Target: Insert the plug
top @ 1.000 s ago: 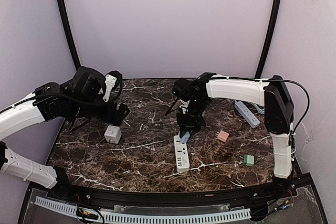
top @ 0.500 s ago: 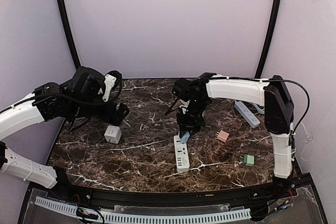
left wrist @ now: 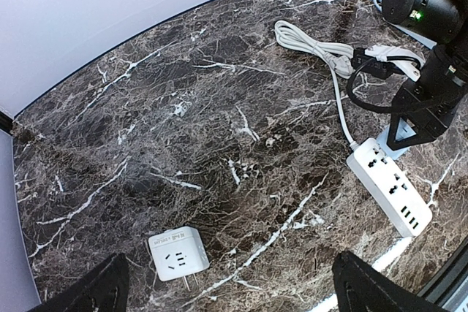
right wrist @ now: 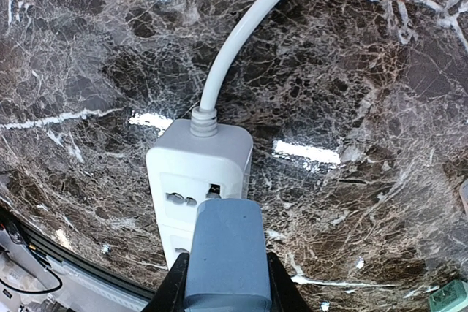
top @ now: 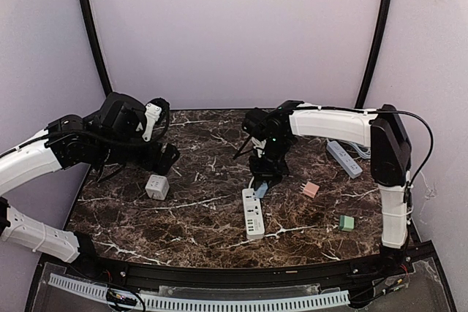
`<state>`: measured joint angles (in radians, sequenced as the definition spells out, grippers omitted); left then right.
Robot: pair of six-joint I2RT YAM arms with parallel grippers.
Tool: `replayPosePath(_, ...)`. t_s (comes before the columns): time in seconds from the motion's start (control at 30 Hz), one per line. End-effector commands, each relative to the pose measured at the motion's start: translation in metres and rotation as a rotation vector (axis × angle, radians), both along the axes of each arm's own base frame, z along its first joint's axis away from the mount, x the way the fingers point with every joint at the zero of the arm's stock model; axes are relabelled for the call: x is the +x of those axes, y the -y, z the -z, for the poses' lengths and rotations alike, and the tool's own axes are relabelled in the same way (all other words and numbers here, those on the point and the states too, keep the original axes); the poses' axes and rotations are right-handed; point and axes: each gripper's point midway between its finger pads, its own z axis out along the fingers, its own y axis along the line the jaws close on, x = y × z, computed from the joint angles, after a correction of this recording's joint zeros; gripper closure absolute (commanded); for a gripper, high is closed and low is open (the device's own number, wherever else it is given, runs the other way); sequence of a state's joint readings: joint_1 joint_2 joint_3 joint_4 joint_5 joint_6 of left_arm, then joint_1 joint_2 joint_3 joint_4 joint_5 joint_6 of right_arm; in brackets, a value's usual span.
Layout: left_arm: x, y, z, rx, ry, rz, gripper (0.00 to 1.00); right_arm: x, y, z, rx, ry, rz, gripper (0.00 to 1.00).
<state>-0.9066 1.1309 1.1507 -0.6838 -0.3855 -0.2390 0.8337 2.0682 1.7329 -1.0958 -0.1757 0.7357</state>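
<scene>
The right fingers (right wrist: 170,288) pinch the blue plug (right wrist: 223,253) over the cord-end socket of the white power strip (right wrist: 175,169) on the tabletop (right wrist: 351,107). The left fingers (left wrist: 99,288) stand spread wide.

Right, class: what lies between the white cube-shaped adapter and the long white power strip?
Only bare dark marble tabletop separates the white cube-shaped adapter from the long white power strip; the left wrist view shows it best.

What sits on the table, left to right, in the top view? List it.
white cube adapter → white power strip → pink block → green block
</scene>
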Motion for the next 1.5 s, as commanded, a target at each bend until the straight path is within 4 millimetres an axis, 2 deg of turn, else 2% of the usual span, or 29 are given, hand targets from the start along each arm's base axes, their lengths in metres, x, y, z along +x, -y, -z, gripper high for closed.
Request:
replayPosePath(0.0,-0.003,-0.007,0.004,0.021,-0.006,-0.001,0.01,0.0,0.011,0.006,-0.039,-0.004,0.025,1.0)
replayPosePath(0.47,-0.003,-0.008,0.004,0.025,-0.001,-0.002,0.01,-0.008,-0.009,0.006,0.012,-0.029,-0.011,1.0)
replayPosePath(0.67,-0.004,-0.009,0.004,0.026,-0.001,0.0,0.01,-0.006,-0.016,0.005,0.047,-0.023,-0.004,1.0)
replayPosePath(1.0,-0.004,-0.011,0.004,0.029,-0.001,-0.001,0.01,-0.009,-0.004,0.012,-0.012,-0.032,0.004,1.0)
replayPosePath(1.47,-0.005,-0.011,0.004,0.028,-0.002,0.001,0.01,-0.013,0.0,0.022,-0.08,-0.031,0.02,1.0)
